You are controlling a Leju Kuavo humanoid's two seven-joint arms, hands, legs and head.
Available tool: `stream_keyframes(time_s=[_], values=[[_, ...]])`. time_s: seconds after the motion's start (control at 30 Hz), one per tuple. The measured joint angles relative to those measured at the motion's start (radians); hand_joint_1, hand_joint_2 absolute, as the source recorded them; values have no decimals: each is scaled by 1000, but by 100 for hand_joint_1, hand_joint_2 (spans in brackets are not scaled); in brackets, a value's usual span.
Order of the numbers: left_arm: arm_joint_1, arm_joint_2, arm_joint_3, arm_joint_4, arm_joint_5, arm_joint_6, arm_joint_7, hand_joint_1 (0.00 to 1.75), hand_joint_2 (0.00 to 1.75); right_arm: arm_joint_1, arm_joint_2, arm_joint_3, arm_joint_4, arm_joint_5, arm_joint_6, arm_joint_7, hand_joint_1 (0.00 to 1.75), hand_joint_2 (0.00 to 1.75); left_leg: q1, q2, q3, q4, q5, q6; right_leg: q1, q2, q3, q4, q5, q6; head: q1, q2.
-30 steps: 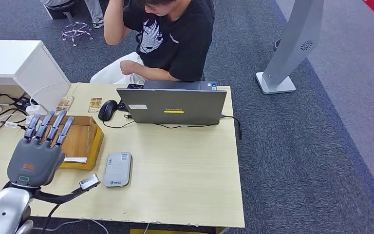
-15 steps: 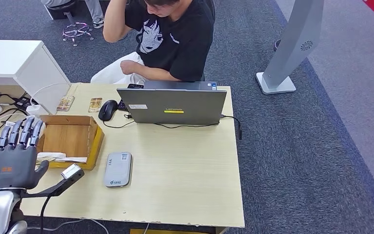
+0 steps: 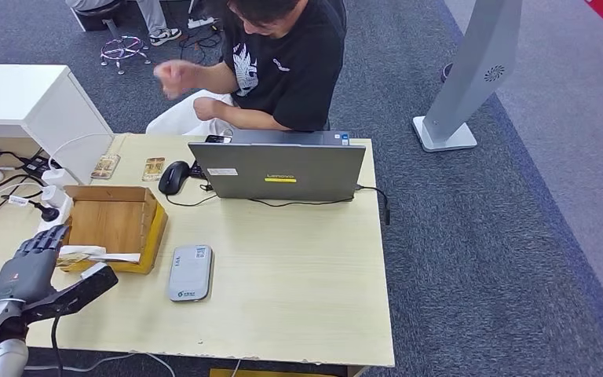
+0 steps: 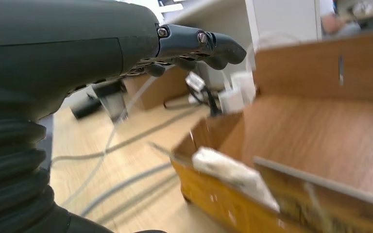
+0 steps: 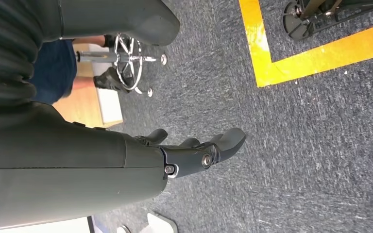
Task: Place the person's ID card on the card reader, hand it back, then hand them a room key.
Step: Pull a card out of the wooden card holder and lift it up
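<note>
Card reader: grey, flat, rounded corners, lying on the bench near its near edge, just right of the box and apart from it.

Box: shallow wooden tray with yellow outer walls, at the bench's left. White slips lie along its near wall; whether one is an ID card or room key cannot be told. In the left wrist view a white crumpled piece sits on the near wall of the box.

Left hand: low at the bench's near left corner, back upward, fingers loosely apart and reaching toward the box's near left corner, holding nothing. In the left wrist view the fingers extend, slightly curled, above cables on the bench, short of the box.

Right hand: hanging over grey carpet near a yellow floor line, fingers slightly bent and spread, empty.

Laptop: grey, lid up, back facing the robot, at the far middle of the bench. Black mouse just left of it. Two small cards lie flat further left at the far edge.

Person: seated beyond the far edge, black T-shirt, one hand raised at the left, blurred.

White cabinet: far left. Cables and plugs left of the box.
</note>
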Motion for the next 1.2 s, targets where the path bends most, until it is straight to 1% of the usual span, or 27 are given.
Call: stream_keyframes(time_s=[0.2,0.4,0.57,0.7,0.9,0.97,1.03,1.07,1.13,1.2], values=[[-58,45,2,108,154,-70,-80,0,175,-1,-4,0,0,28,10,-6,0,175,0,0,0,0,0,0,0,0,0,0,0,0,0,0],[-129,68,-18,174,182,-53,-131,0,175,-2,-9,0,-1,49,10,-8,0,175,0,-1,0,0,0,0,0,0,0,0,0,0,0,0],[-175,76,-57,192,163,-11,-132,0,175,-2,-9,0,-1,60,11,-8,0,175,0,0,0,0,0,0,0,0,0,0,0,0,0,0],[-190,79,-79,194,163,-1,-133,0,175,-2,-10,0,-1,69,16,-9,0,175,0,0,0,0,0,0,0,0,0,0,0,0,0,0],[-196,96,-104,194,191,-28,-152,0,175,-2,-10,0,-1,78,27,-10,0,175,0,0,0,0,0,0,0,0,0,0,0,0,0,0],[-198,104,-110,193,223,-61,-160,0,175,-2,-11,0,-1,82,28,-11,0,175,0,1,0,0,0,0,0,0,0,0,0,0,0,0],[-197,126,-122,191,301,-129,-172,0,175,-2,-12,0,-1,90,32,-13,0,175,0,1,0,0,0,0,0,1,0,0,0,0,0,0],[-194,145,-130,187,356,-170,-176,0,175,-3,-14,0,-1,95,35,-16,0,175,0,1,0,0,0,0,0,1,0,0,0,0,0,0],[-180,202,-142,166,482,-248,-178,0,175,-2,-16,0,-1,106,41,-21,0,175,1,3,0,0,0,0,1,2,-1,1,0,0,0,0],[-162,270,-148,133,590,-300,-168,0,175,-2,-20,0,-1,114,44,-22,0,175,1,3,0,0,0,0,1,3,-1,1,0,0,0,0]])
